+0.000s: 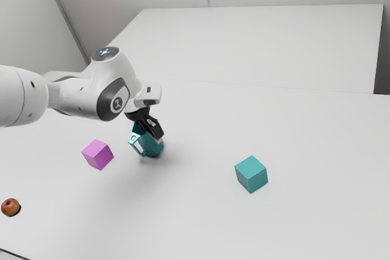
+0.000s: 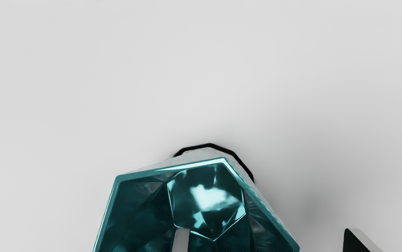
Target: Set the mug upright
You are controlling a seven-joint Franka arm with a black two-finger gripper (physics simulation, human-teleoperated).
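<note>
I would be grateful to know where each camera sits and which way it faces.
Exterior view: set at the arm's side, above the table, looking down across it at a slant. The arm comes in from the exterior view's left, with the gripper at its end.
Wrist view: mounted on the arm's hand, looking down past the gripper into the mug's open mouth. Its two fingers show at the bottom edge, apart.
Shared: the mug, the gripper's fingers and the pale tabletop.

Reaches in from the exterior view's left with the white arm (image 1: 73, 94), bends down at the wrist (image 1: 116, 80), and points the black gripper (image 1: 155, 134) downward at a slant toward the exterior view's right. Holds both fingers (image 2: 181, 241) well apart, with a wide gap between.
</note>
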